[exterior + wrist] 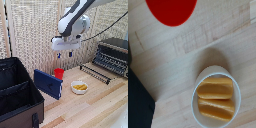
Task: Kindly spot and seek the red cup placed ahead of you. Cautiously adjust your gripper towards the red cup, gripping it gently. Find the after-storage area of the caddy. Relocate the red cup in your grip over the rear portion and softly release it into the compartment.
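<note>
Parted and holding nothing, the two blue-tipped fingers of the gripper [64,54] hang in the air above the red cup [59,73], well clear of its rim. That cup stands upright on the pale wooden tabletop [95,105], toward the far edge, close to the slatted blind [35,30] behind it. In the wrist view the red cup [171,10] shows only as a red disc cut off by the frame, seen from above.

Just beside the cup, on the exterior view's left, a flat dark blue slab [48,83] stands on edge and tilted; whether the two touch cannot be told. Near the cup on the other side, closer to the near edge, sits a white bowl [79,87] with yellow pieces; the wrist view shows the same white bowl [216,98] holding two orange-yellow slices.

At the tabletop's near corner on the exterior view's left stands the caddy [17,92], black, tall-walled, open on top, with an inner partition. A toaster oven [112,56] sits at the far corner on the exterior view's right, with a dark rack [96,73] lying in front of it.
</note>
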Robot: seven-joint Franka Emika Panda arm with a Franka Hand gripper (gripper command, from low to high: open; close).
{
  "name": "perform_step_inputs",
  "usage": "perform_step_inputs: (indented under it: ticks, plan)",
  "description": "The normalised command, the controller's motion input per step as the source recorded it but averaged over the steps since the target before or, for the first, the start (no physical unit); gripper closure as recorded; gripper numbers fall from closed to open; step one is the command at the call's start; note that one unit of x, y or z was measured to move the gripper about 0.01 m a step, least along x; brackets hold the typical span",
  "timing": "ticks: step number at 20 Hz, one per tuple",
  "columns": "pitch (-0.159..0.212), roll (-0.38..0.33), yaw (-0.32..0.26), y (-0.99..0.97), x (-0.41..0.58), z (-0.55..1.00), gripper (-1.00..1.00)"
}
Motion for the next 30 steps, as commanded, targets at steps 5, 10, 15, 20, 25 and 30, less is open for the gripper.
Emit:
perform_step_inputs:
  ticks: [5,10,15,20,25,30]
  plan:
    - [0.159,0.0,0.033,-0.27,0.35,-0.31,-1.0]
    - [0.034,0.009,0.049,-0.27,0.415,-0.27,-1.0]
    - [0.029,0.001,0.025,-0.13,0.307,-0.24,-1.0]
    - [0.159,-0.019,0.0,0.0,0.052,-0.22,-1.0]
    - [0.104,-0.041,-0.012,0.04,0.0,-0.15,1.0]
    - [0.02,-0.019,0.0,0.07,0.03,-0.09,1.0]
